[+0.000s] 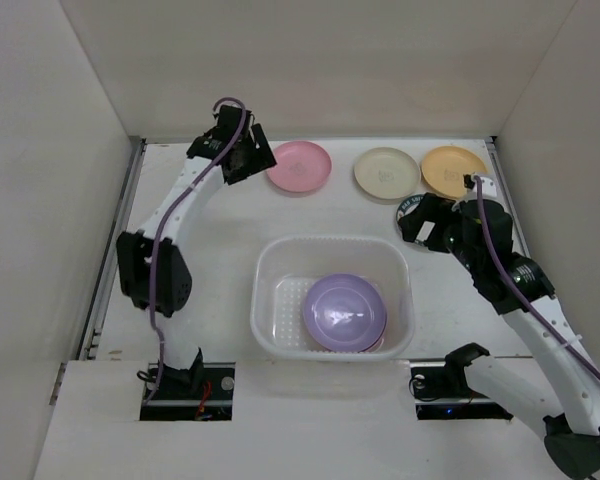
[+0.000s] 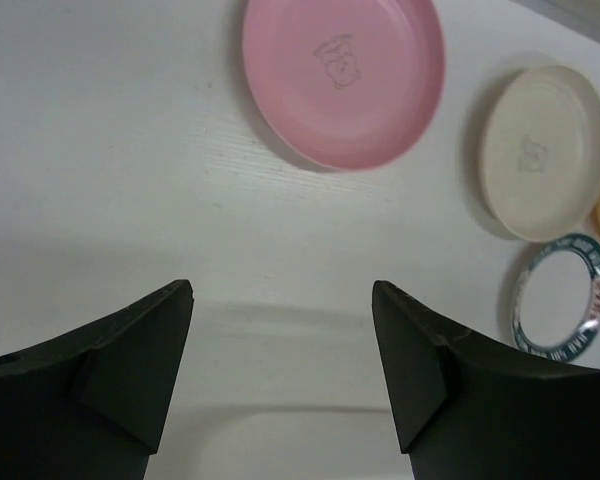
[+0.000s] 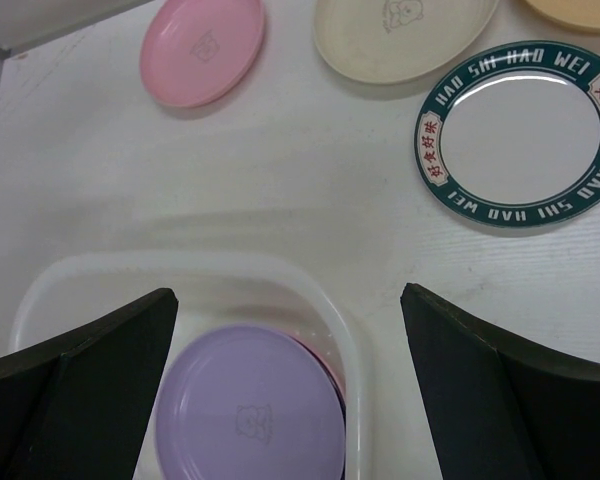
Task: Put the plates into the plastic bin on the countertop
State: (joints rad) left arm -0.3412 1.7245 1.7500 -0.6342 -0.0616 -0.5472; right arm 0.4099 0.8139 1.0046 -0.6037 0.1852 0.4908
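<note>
The plastic bin [image 1: 264, 300] stands mid-countertop and holds a purple plate [image 1: 344, 312] stacked on a pink one whose edge just shows [image 1: 378, 345]. A second pink plate [image 1: 300, 166], a cream plate [image 1: 386, 172] and an orange-yellow plate [image 1: 454, 170] lie in a row at the back. A white plate with a teal lettered rim [image 3: 520, 130] lies in front of the cream one, mostly hidden under my right gripper in the top view. My left gripper [image 1: 250, 158] is open and empty, just left of the back pink plate [image 2: 345, 75]. My right gripper [image 3: 290, 310] is open and empty above the bin's far right corner.
White walls border the countertop [image 1: 210, 260] at the back and on both sides. The left arm's elbow [image 1: 155, 275] hangs left of the bin. The arm bases sit at the near edge.
</note>
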